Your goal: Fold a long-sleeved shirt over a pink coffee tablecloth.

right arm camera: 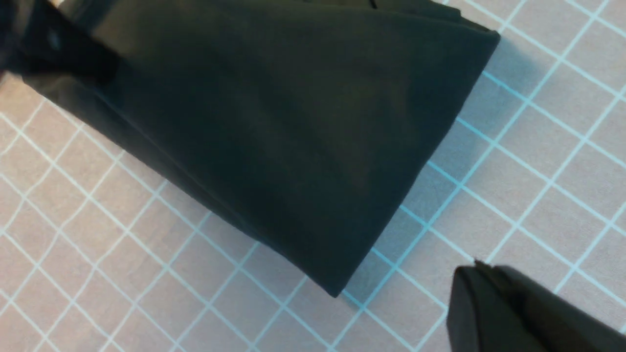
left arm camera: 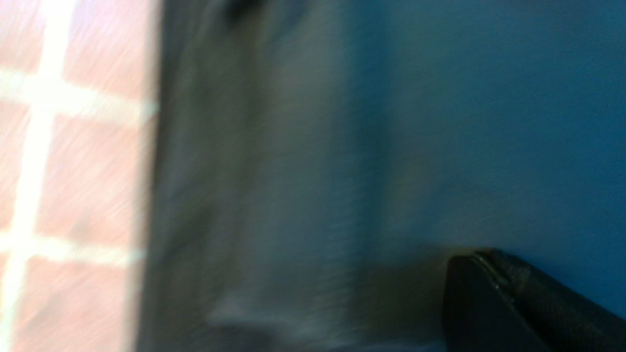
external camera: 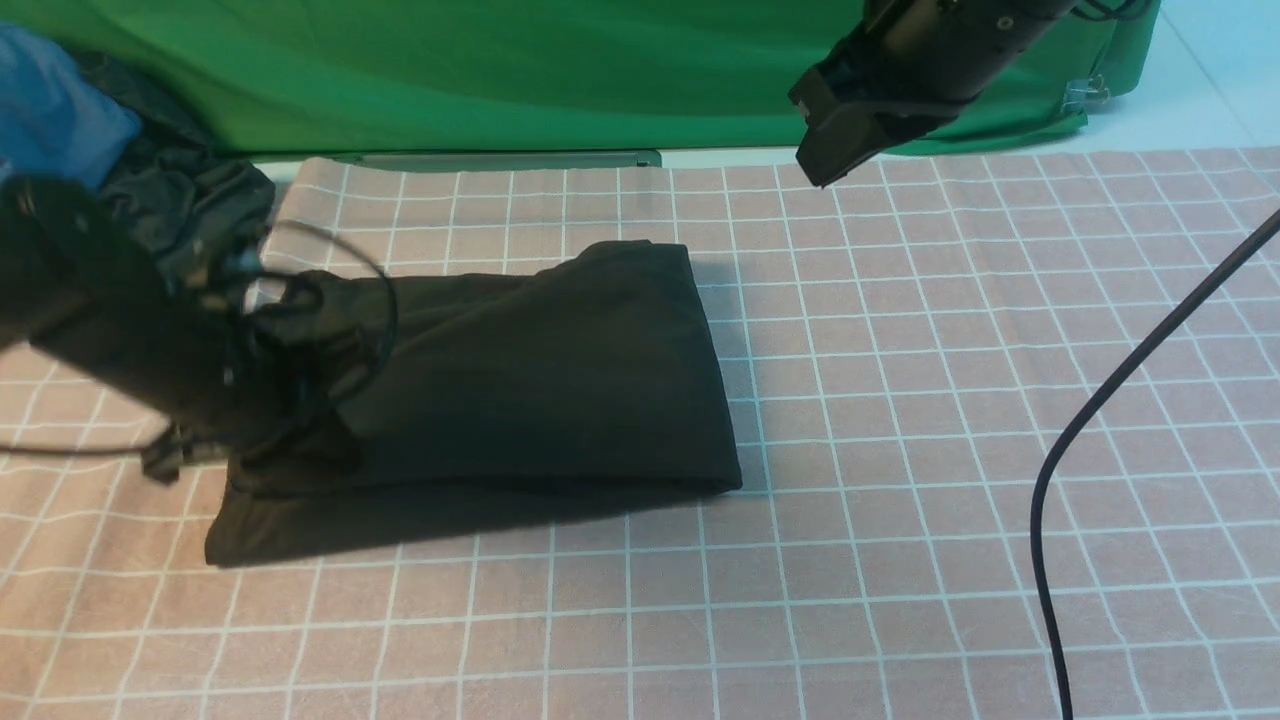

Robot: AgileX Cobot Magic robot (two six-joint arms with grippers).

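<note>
Shirt folded to a compact bundle, our left gripper down on its end

Nearest us, along the lower edge of the front view, we see only the pink coffee tablecloth [external camera: 640, 610], its pale grid running under everything we work on. A black cable [external camera: 1110, 400] curves down the right side of the frame.

Beyond that, from the left of the frame to its centre, lies the long-sleeved shirt [external camera: 540, 390], dark and folded into a broad band. Its layers do not quite line up: a lower strip shows past the top layer along the near edge. At the band's left end our left gripper [external camera: 335, 455] is down at the fabric, its jaws closed together. We cannot make out any cloth pinched between them, and the blur suggests motion, so we judge that we are pressing or smoothing the fold rather than lifting it.

Farther off, at the upper right of the frame, our right gripper [external camera: 822, 183] hangs over the cloth, jaws shut with nothing in them, well apart from the shirt.

At the far edge, the green cloth [external camera: 500, 75] spans the top, and a blue garment [external camera: 60, 105] sits in the upper left corner on darker fabric [external camera: 160, 190].

We take this to be a late stage, tidying the fold. Next we would lift the left gripper clear without dragging the top layer, then even the near edge or, if a smaller packet is wanted, open the jaws for another fold.
</note>
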